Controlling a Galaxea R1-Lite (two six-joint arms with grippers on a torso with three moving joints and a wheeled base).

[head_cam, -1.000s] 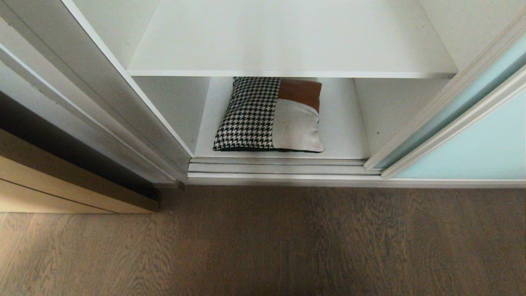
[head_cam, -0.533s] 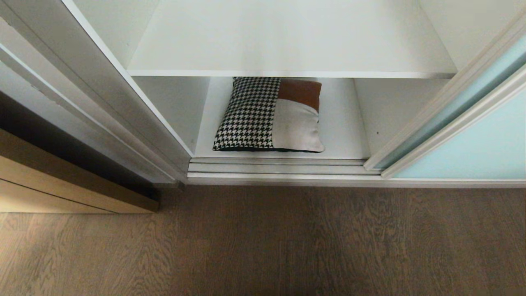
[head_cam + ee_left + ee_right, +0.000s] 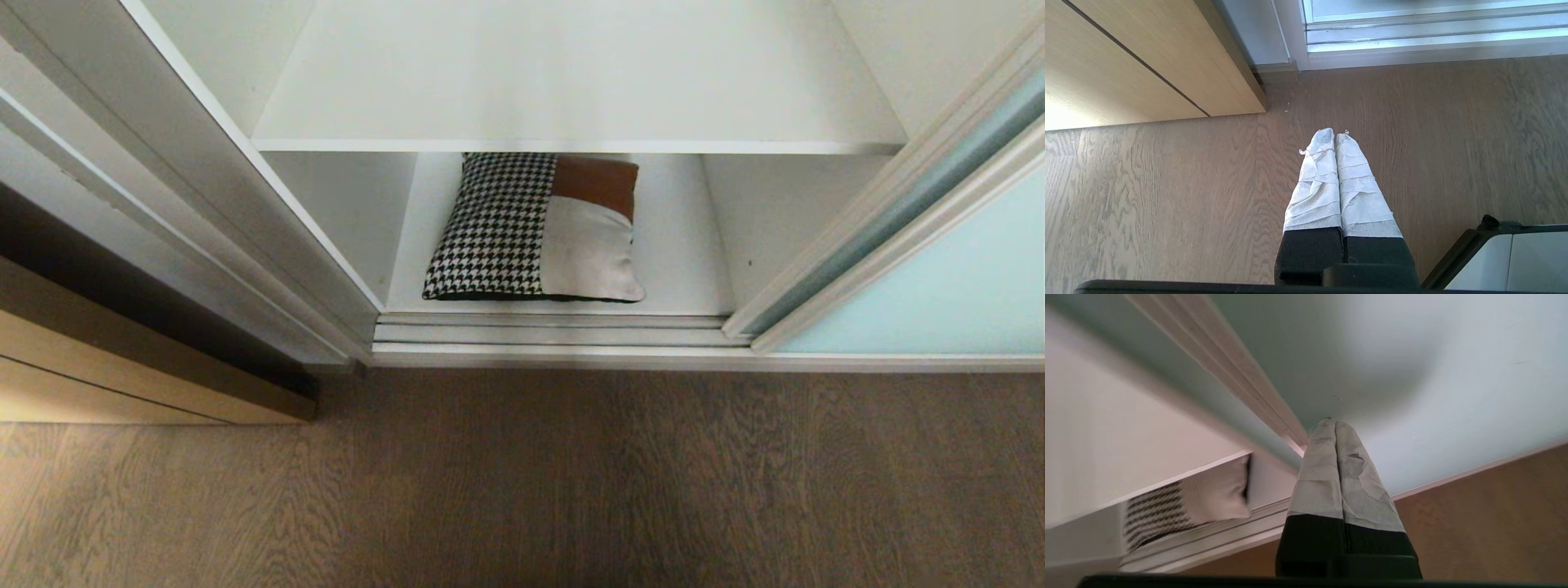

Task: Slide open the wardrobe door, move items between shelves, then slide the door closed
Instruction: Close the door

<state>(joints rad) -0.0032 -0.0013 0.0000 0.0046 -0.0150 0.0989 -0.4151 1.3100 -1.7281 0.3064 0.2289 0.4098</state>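
The cushion (image 3: 535,229), houndstooth, grey-beige and brown, lies flat on the lower shelf (image 3: 682,253) of the white wardrobe. The upper shelf (image 3: 571,82) above it is bare. The sliding wardrobe door (image 3: 947,278), pale aqua glass, stands at the right with the compartment open. My right gripper (image 3: 1335,421) is shut and empty, its tips against the door's glass (image 3: 1412,375) beside the door's white frame (image 3: 1229,363); the cushion (image 3: 1208,496) shows to its side. My left gripper (image 3: 1335,132) is shut, empty, parked over the wooden floor. Neither gripper appears in the head view.
A metal floor track (image 3: 555,335) runs along the wardrobe's front. A tan wood panel (image 3: 122,376) stands to the left, beside the wardrobe's grey side frame (image 3: 204,204). Brown wood floor (image 3: 522,490) lies in front.
The sliding door's leading edge has crept slightly left toward the opening. The cushion has not moved.
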